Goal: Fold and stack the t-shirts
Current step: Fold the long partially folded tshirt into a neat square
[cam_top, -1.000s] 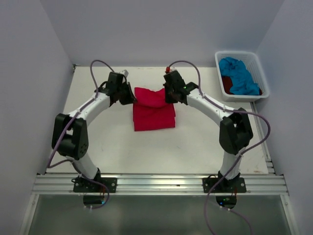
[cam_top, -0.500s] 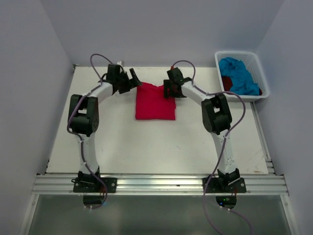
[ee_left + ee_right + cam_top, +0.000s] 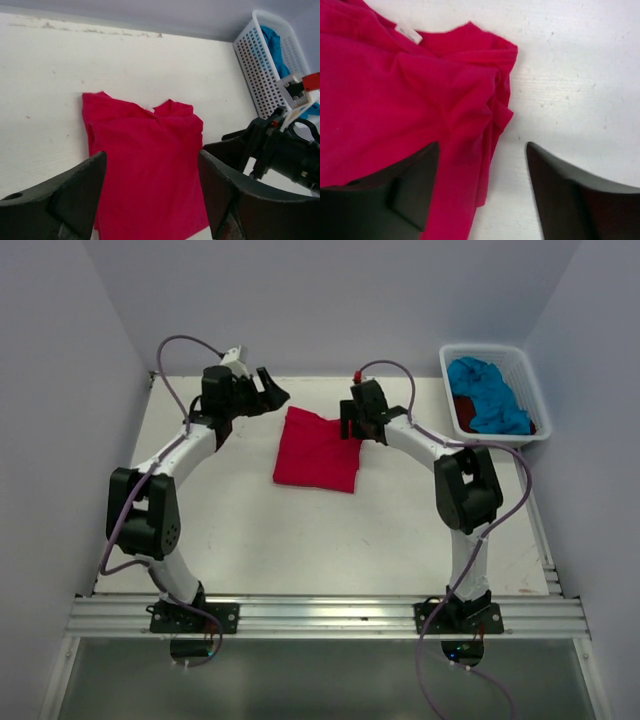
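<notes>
A bright red-pink t-shirt (image 3: 318, 450) lies folded flat on the white table (image 3: 230, 520); it also shows in the left wrist view (image 3: 145, 160) and the right wrist view (image 3: 395, 90). My left gripper (image 3: 275, 388) hangs open above the table, just off the shirt's far left corner, and holds nothing (image 3: 151, 165). My right gripper (image 3: 348, 426) stands open at the shirt's far right edge, straddling the bunched cloth edge without gripping it (image 3: 482, 150). A turquoise blue t-shirt (image 3: 488, 395) and a dark red t-shirt (image 3: 464, 411) lie crumpled in the basket.
The white plastic basket (image 3: 487, 346) stands at the table's far right corner, and its wall shows in the left wrist view (image 3: 260, 70). Pale walls enclose the table at the back and on both sides. A metal rail (image 3: 320, 615) runs along the near edge.
Both grippers went from shut on the red-pink shirt's far corners to open. The shirt dropped flat. The left gripper rose and drew back to the far left.
</notes>
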